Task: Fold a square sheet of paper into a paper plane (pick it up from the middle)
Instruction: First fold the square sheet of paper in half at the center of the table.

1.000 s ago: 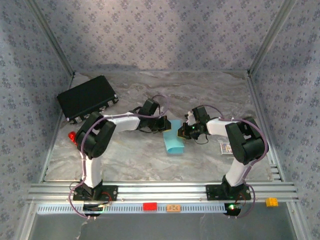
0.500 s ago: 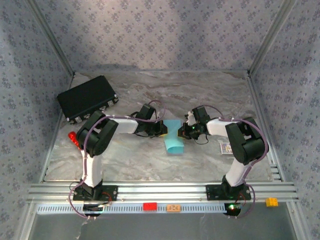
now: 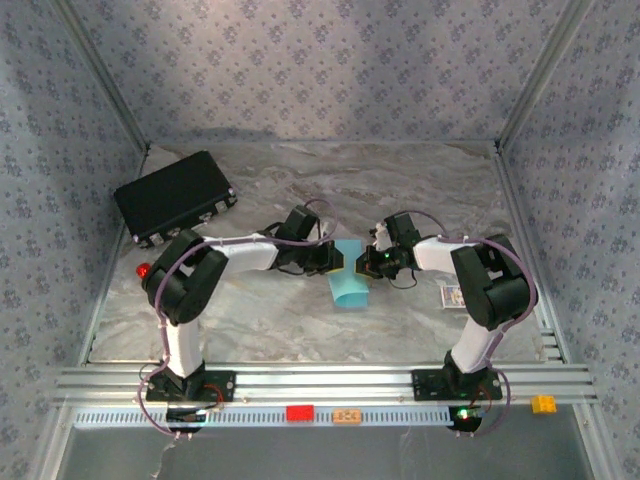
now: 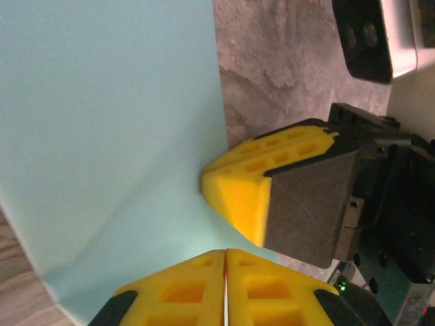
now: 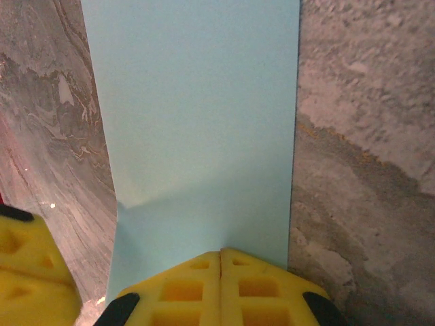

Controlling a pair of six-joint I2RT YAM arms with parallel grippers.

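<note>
The square sheet of paper [image 3: 350, 286] lies folded into a narrow light cyan strip at the table's middle, its near end curled. My left gripper [image 3: 336, 258] comes at its far end from the left, shut, tips on the paper. My right gripper [image 3: 366, 263] meets it from the right, also shut. In the left wrist view the paper [image 4: 109, 129] spreads ahead of my closed left gripper [image 4: 225, 252], and the right gripper's yellow fingers [image 4: 239, 197] press its edge. In the right wrist view the strip [image 5: 197, 115] runs away from my closed right gripper [image 5: 221, 252]; the left gripper's fingers [image 5: 24, 261] sit at lower left.
A black case [image 3: 175, 197] lies at the back left. A small red stick [image 3: 145, 271] sits by the left arm's elbow. A small card [image 3: 452, 295] lies beside the right arm. Red [image 3: 299, 412], orange [image 3: 347, 415] and yellow [image 3: 543, 403] blocks rest on the front rail.
My left gripper has shifted a little toward the front, and its tips rest on the paper's far end. The right gripper and the paper have stayed put.
</note>
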